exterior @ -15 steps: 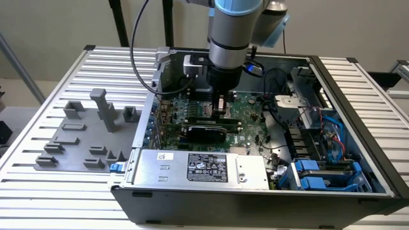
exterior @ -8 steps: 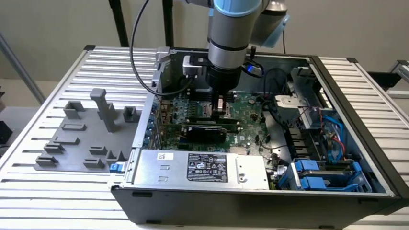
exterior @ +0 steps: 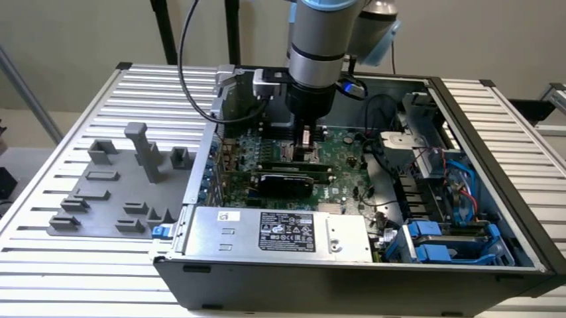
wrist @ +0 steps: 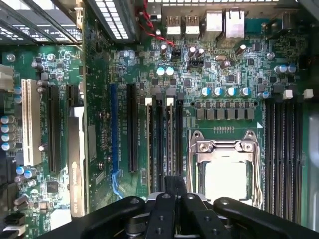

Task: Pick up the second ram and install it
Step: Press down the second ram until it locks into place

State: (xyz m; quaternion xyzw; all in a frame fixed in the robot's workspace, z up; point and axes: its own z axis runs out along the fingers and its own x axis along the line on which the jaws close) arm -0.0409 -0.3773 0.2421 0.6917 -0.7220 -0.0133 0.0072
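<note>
My gripper (exterior: 305, 147) reaches down into the open computer case (exterior: 495, 172), just above the green motherboard (exterior: 340, 165). In the wrist view its two dark fingers (wrist: 158, 215) stand close together, and my gripper (wrist: 172, 198) is shut and empty. The fingers hang by the bank of long black memory slots (wrist: 164, 139) with white latches, beside the silver CPU socket (wrist: 227, 169). More black slots (wrist: 281, 149) lie on the socket's other side.
A grey fixture plate with plastic blocks (exterior: 115, 189) lies on the slatted table at the exterior view's left. Inside the case are a power supply (exterior: 283, 232), a black expansion card (exterior: 292, 180), blue drive bays (exterior: 447, 242) and loose cables (exterior: 380, 112).
</note>
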